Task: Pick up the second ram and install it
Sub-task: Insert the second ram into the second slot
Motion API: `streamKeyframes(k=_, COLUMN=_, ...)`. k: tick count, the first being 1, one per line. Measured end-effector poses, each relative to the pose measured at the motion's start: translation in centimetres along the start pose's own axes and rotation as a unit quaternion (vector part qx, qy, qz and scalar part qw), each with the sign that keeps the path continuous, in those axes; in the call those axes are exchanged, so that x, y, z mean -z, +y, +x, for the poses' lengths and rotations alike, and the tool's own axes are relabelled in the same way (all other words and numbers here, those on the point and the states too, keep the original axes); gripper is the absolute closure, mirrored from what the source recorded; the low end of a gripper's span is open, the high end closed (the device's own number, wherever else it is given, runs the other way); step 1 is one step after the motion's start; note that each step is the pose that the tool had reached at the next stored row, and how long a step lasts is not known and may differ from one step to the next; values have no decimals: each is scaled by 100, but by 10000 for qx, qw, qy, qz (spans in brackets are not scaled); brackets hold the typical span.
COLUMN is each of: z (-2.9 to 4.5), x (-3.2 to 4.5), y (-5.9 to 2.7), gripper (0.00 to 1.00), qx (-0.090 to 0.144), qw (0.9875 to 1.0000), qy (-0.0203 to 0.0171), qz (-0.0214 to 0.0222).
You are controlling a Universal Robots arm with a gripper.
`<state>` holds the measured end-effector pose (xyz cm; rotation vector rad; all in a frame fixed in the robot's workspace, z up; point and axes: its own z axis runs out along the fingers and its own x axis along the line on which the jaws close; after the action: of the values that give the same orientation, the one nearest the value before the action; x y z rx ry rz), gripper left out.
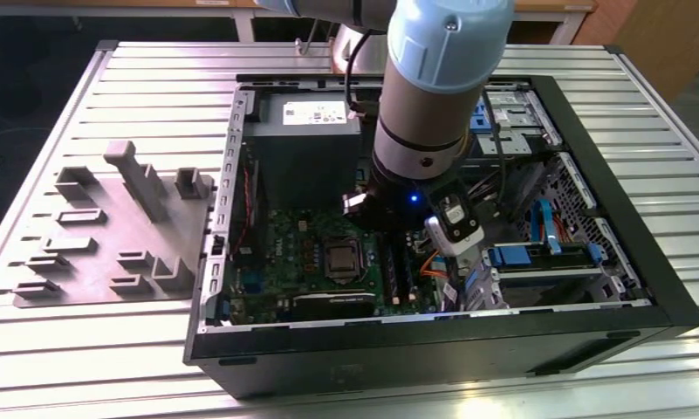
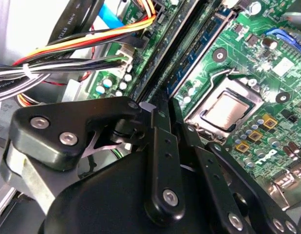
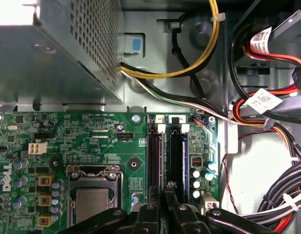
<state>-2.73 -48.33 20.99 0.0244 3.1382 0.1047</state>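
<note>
My gripper (image 1: 384, 229) reaches down into the open computer case (image 1: 442, 349), over the green motherboard (image 1: 303, 253). Its black fingers (image 3: 153, 209) stand close together at the end of the memory slot nearer the processor socket. The second ram (image 3: 155, 156) is a long narrow stick lying edge-on along that slot and running out from between the fingers. In the second wrist view its blue face (image 2: 197, 53) shows beside the gripper (image 2: 166, 100). A second dark slot (image 3: 177, 156) lies right next to it, close to the gripper (image 3: 162, 190).
The grey power supply (image 1: 306, 144) sits at the case's far end. The processor socket (image 3: 94, 200) is beside the slots. Bundles of cables (image 3: 267, 107) crowd the other side. A drive bay with blue clips (image 1: 536, 257) lies at the exterior view's right. A grey parts fixture (image 1: 111, 227) rests on the slatted table.
</note>
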Motion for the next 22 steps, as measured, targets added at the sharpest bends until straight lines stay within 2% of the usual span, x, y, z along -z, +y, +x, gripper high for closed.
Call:
streamKeyframes(k=2, z=0, x=28, y=3, gripper=81, qx=0, qw=10000, qy=-1, qz=-4)
streamKeyframes(k=8, z=0, x=264, y=18, gripper=81, qx=0, qw=10000, qy=-3, qz=0)
streamKeyframes(k=10, z=0, x=311, y=20, gripper=81, qx=1, qw=10000, qy=-4, qz=0)
streamKeyframes(k=17, z=0, x=312, y=21, gripper=81, qx=0, qw=10000, qy=-5, qz=1)
streamKeyframes(k=18, z=0, x=313, y=21, gripper=82, qx=0, qw=10000, qy=-5, qz=2)
streamKeyframes(k=19, z=0, x=312, y=21, gripper=89, qx=0, qw=10000, qy=-5, qz=2)
streamKeyframes(k=22, z=0, x=312, y=21, gripper=90, qx=0, qw=10000, qy=-5, qz=2)
